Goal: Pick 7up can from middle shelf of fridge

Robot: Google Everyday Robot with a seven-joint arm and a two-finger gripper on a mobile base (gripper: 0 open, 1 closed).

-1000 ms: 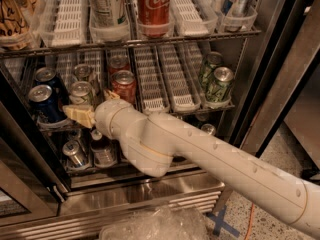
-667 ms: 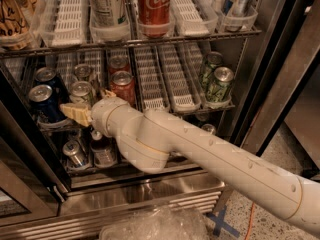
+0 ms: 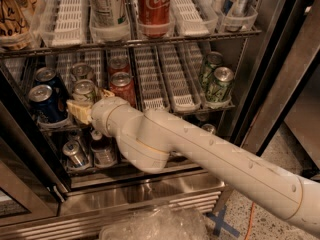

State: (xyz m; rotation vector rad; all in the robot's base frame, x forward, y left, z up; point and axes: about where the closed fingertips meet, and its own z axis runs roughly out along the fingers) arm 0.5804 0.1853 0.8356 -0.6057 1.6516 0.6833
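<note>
The 7up can point(image 3: 85, 89), pale silver with a silver top, stands at the front of a left lane on the middle shelf point(image 3: 165, 86) of the fridge point(image 3: 262, 79). A second silver can point(image 3: 81, 71) stands behind it. My gripper point(image 3: 92, 103) reaches into that lane at the end of the white arm. Its beige fingers point(image 3: 77, 111) are apart, one at the can's lower left and one at its right. The can stands upright on the shelf. The arm hides its lower part.
Blue cans point(image 3: 41, 100) stand left of the 7up can, red cans point(image 3: 121, 84) right of it, and darker green cans point(image 3: 220, 83) at the far right. A cola can point(image 3: 153, 6) and a bottle point(image 3: 106, 6) stand on the upper shelf. Small cans point(image 3: 75, 153) are on the bottom shelf.
The gripper has crept slightly closer around the 7up can. The can has shifted slightly.
</note>
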